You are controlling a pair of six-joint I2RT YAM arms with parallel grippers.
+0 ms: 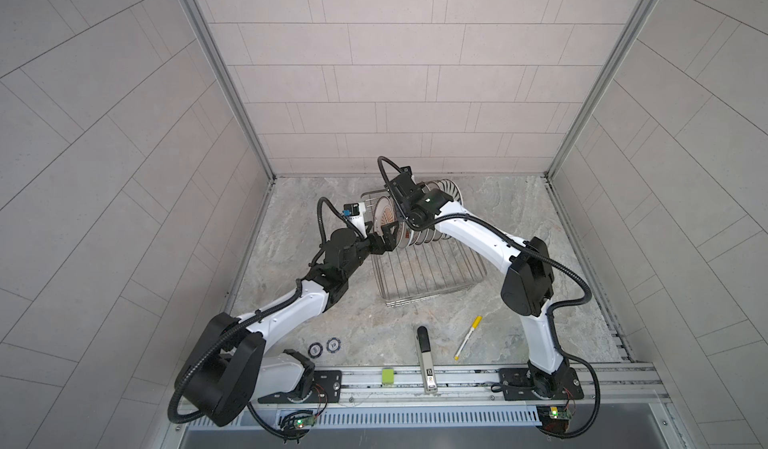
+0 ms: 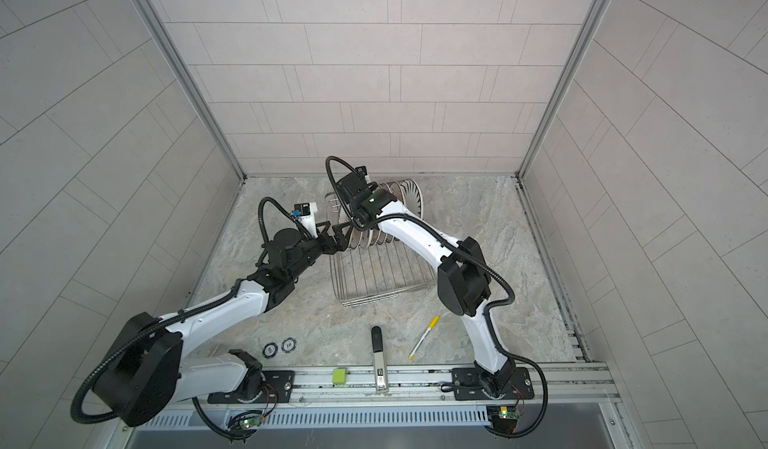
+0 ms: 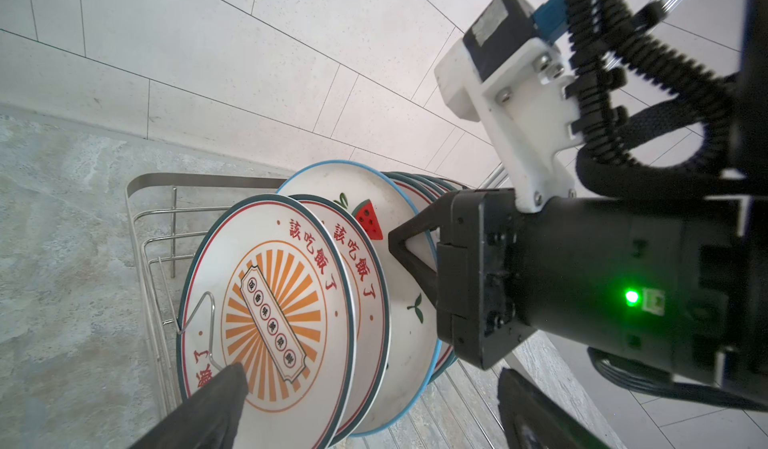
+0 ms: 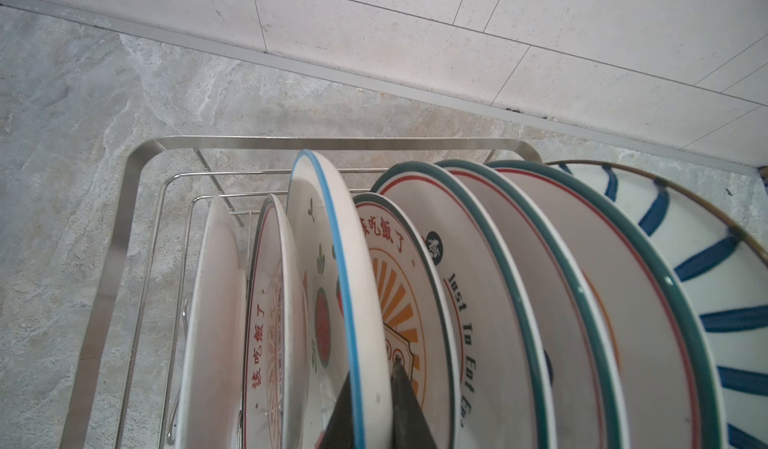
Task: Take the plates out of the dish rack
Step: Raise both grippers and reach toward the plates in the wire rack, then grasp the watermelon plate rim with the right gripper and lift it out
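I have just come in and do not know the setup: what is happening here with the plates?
The right gripper is shut on the rim of a blue-rimmed white ceramic plate standing in the silver wire dish rack. The left gripper hangs open near the front plate with an orange sunburst. No plate has left the rack yet.

Upright plates (image 1: pixel 448 195) fill the far end of the dish rack (image 1: pixel 432 278) on the marbled tabletop (image 1: pixel 523 226). The right arm (image 1: pixel 469 235) bends over them, its fingers hidden. The left gripper (image 1: pixel 388 239), fingers apparently spread, sits at the rack's left side by the nearest plate; a yellow-capped marker (image 1: pixel 468 337) lies near the front
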